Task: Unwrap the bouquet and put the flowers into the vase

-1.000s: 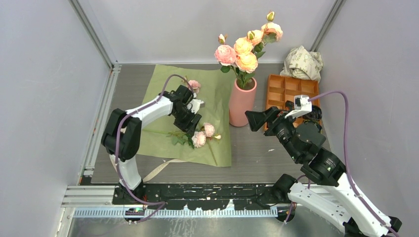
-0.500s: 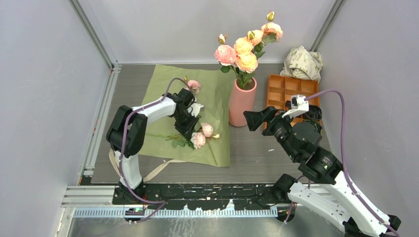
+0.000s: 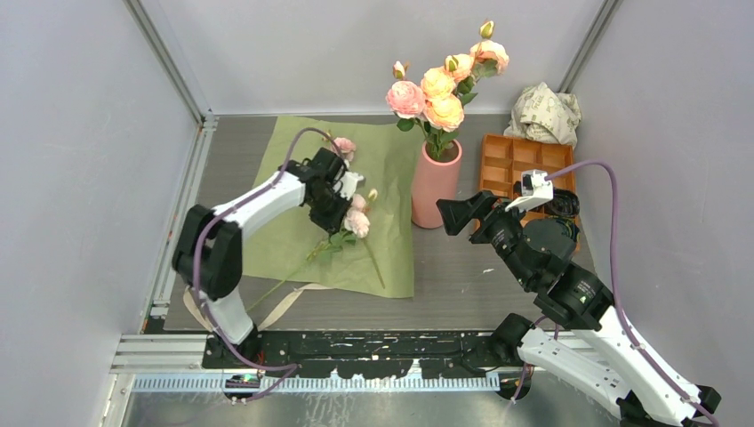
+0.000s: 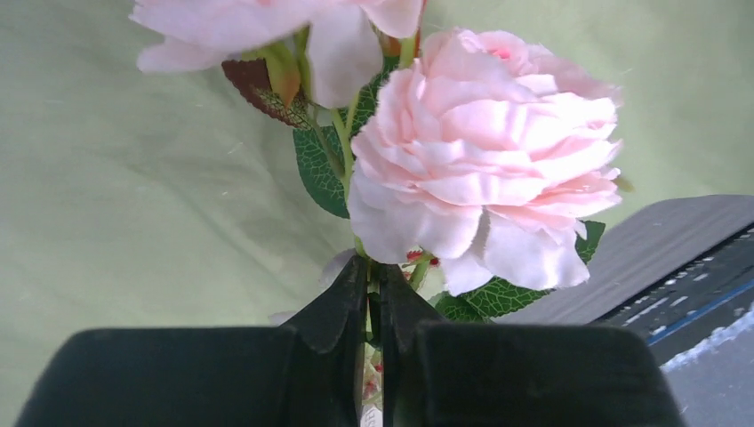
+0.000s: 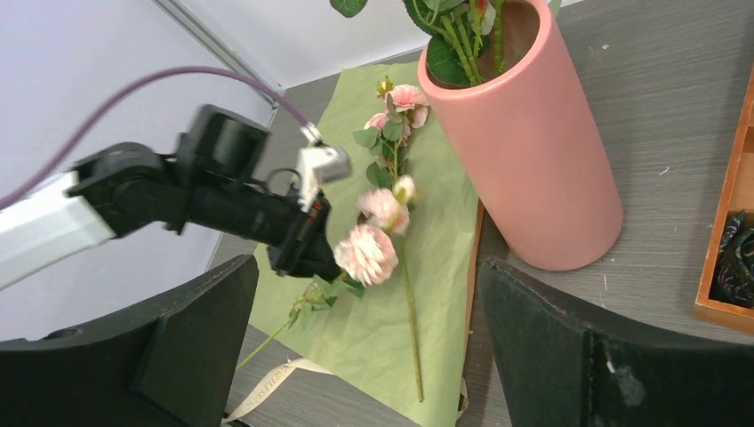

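Observation:
The bouquet's paper point(image 3: 284, 209) lies spread flat, olive side up. My left gripper point(image 3: 334, 212) point(image 4: 373, 276) is shut on the green stem of a pink rose point(image 3: 357, 222) point(image 4: 485, 178) point(image 5: 366, 253), just below the bloom and above the paper. Its long stem trails toward the paper's near left edge. One more flower stays on the sheet, at the back point(image 3: 345, 148) point(image 5: 405, 98); another bloom and a bud point(image 5: 384, 209) share the held stem. The salmon vase point(image 3: 436, 185) point(image 5: 533, 151) holds several roses point(image 3: 442, 89). My right gripper point(image 3: 455, 213) point(image 5: 364, 294) hangs open, right of the vase.
A beige ribbon point(image 3: 286, 302) point(image 5: 258, 391) lies off the paper's near edge. An orange compartment tray point(image 3: 525, 160) sits right of the vase with crumpled white printed paper point(image 3: 544, 111) behind it. Grey walls close in the left, back and right.
My left gripper closed on the rose stem and lifted the rose up and toward the back of the paper. The right arm barely moved.

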Controlling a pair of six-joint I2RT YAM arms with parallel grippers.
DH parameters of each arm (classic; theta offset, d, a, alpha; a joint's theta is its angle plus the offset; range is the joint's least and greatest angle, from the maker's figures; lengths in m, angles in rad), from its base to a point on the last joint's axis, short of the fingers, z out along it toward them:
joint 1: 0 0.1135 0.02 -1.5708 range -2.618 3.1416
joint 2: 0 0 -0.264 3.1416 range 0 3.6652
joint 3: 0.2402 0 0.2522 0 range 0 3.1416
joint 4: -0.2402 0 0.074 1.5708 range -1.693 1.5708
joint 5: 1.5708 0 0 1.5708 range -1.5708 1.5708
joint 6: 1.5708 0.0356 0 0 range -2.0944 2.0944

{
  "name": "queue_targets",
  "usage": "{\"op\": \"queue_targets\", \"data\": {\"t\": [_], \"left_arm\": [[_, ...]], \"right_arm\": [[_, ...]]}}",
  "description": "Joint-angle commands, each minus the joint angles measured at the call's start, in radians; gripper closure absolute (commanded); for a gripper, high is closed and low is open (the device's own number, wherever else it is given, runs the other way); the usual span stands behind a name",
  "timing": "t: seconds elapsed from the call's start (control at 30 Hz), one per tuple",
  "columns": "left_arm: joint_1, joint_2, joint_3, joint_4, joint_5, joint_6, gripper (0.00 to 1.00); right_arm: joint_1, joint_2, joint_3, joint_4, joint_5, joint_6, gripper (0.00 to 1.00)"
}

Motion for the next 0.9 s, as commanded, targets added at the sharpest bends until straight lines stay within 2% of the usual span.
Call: {"op": "queue_targets", "data": {"t": [0.0, 0.13, 0.37, 0.47, 0.7, 0.87], "left_arm": [[-0.003, -0.206, 0.068, 0.027, -0.011, -0.042, 0.93], [0.002, -0.276, 0.078, 0.102, -0.07, -0.118, 0.93], [0.003, -0.247, 0.187, 0.169, -0.176, -0.235, 0.93], [0.004, -0.279, 0.187, 0.231, -0.238, -0.268, 0.94], [-0.007, -0.465, 0.188, 0.245, -0.334, -0.308, 0.93], [-0.009, -0.612, 0.207, 0.237, -0.316, -0.321, 0.92]], "right_arm": [[0.003, -0.002, 0.008, 0.061, 0.016, 0.016, 0.0], [0.004, 0.0, 0.006, 0.066, 0.017, 0.019, 0.01], [0.004, -0.001, 0.009, 0.064, 0.021, 0.01, 0.01], [0.004, -0.01, 0.01, 0.055, 0.033, 0.006, 0.01], [0.003, -0.015, 0.008, 0.048, 0.066, -0.015, 0.01], [0.003, 0.01, 0.013, 0.065, 0.077, -0.03, 0.0]]}}
